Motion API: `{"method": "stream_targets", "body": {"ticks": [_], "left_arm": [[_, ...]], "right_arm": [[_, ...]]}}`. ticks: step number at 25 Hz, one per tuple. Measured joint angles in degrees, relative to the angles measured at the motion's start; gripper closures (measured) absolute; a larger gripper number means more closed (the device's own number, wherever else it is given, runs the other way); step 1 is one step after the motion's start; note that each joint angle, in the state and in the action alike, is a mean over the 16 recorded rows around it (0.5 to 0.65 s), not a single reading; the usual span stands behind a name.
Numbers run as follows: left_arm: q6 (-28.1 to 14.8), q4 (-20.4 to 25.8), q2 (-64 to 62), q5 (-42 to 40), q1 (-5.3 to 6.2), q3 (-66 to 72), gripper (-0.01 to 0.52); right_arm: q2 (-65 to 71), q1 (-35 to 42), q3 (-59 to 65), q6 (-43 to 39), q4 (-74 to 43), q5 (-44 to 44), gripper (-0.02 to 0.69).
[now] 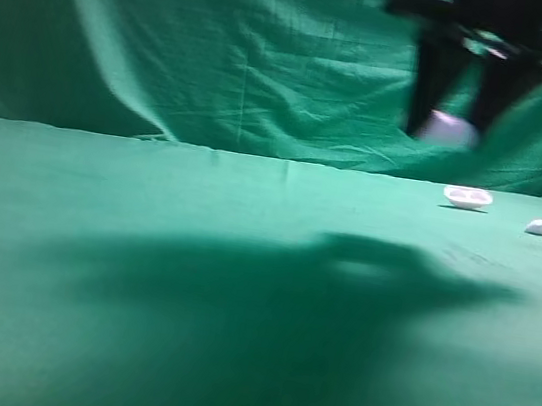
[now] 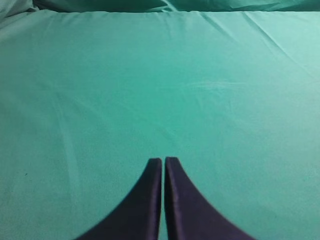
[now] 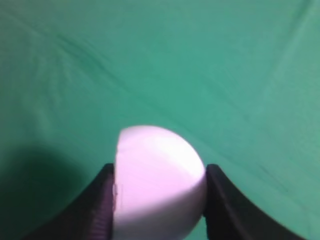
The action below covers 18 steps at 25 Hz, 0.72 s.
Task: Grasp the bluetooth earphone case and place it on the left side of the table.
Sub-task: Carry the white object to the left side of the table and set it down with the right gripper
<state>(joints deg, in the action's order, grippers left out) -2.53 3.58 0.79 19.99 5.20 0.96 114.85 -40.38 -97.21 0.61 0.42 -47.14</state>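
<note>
A: High view first. Where is the case?

B: Up in the air at the right, in front of the backdrop, well above the table. It shows as a blurred white lump between the two dark fingers of the right gripper.

A: Does the right wrist view agree?

B: Yes. The case fills the gap between the fingers, each dark pad pressed against one of its sides. The right gripper stands part-way closed, clamped on the case, with green cloth below it.

A: And the left gripper?

B: In the left wrist view its two dark fingers lie together with only a hairline gap. It grips nothing and hangs over bare cloth.

A: What else is on the table?

B: A shallow white dish sits at the far right edge, below the lifted case. A tiny white lump lies just right of it, apart from it. A broad dark shadow crosses the cloth mid-table.
</note>
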Motion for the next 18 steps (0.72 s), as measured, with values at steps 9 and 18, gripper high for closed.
{"method": "stream_targets", "body": {"ticks": [9,18], "left_arm": [[0.00,0.00,0.00,0.00,0.00,0.00,0.514],[0.00,0.00,0.00,0.00,0.00,0.00,0.514]], "right_arm": [[17.36,-11.64,-19.67,2.43,0.16,0.45,0.350],[24.86,-14.76,-25.53,4.99,0.16,1.63,0.246]]}}
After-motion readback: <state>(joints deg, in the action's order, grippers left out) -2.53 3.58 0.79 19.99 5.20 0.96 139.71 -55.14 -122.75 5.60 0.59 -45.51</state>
